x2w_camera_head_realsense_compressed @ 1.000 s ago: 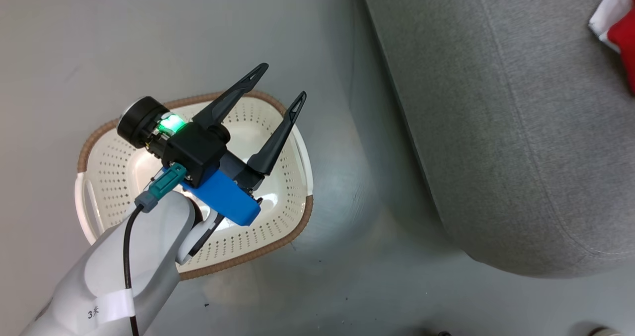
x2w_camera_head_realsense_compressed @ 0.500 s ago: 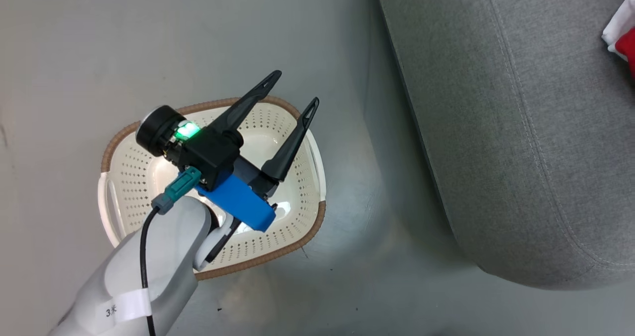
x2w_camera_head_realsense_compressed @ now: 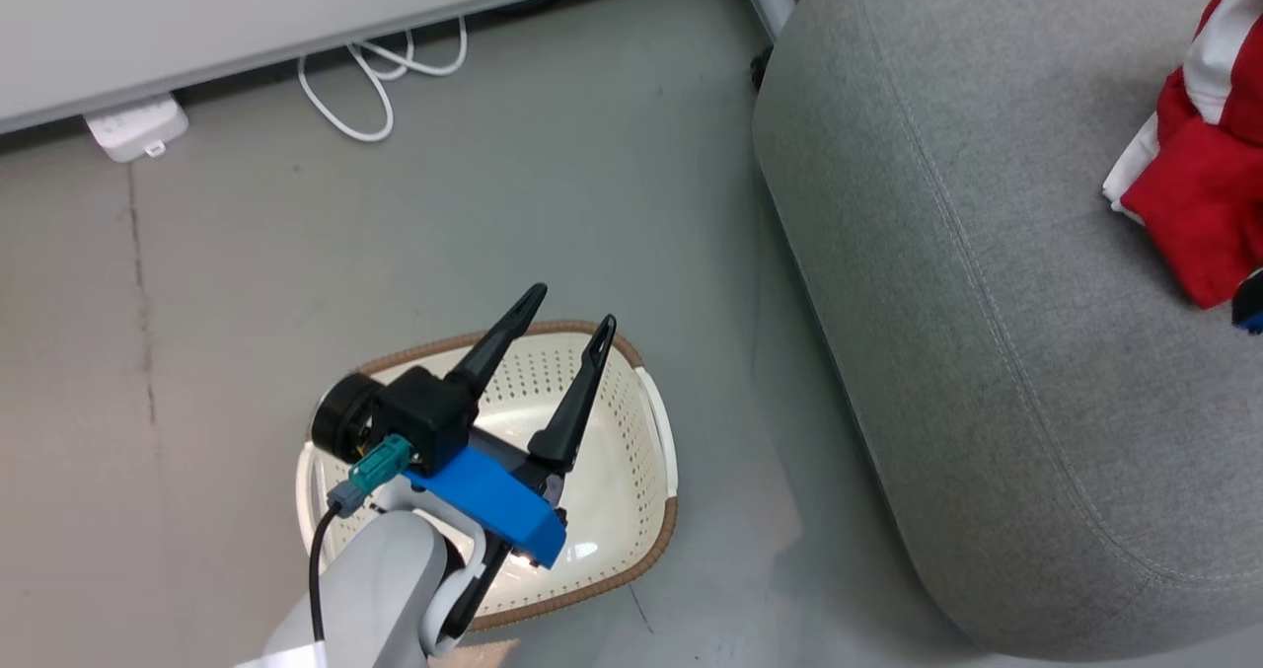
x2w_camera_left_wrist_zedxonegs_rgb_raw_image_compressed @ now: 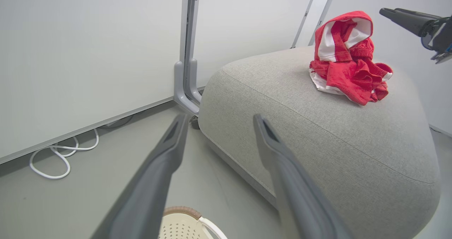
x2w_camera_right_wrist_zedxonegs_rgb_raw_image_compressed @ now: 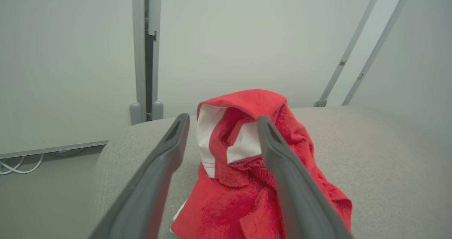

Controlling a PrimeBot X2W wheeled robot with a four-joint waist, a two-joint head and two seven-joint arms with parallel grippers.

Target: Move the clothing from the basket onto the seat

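The seat (x2w_camera_head_realsense_compressed: 987,352) carried the red clothing (x2w_camera_head_realsense_compressed: 1194,214), heaped on its top near the right edge. The basket (x2w_camera_head_realsense_compressed: 667,535) stood on the floor just off the seat's rounded corner. Its visible bottom was bare white plastic, but the left arm hid part of it, so it was probably emptied. The left hand (x2w_camera_head_realsense_compressed: 572,308) hung over the basket, fingers spread, holding nothing. The right hand (x2w_camera_right_wrist_zedxonegs_rgb_raw_image_compressed: 221,120) pointed at the heap, also spread and holding nothing. The move was still under way.
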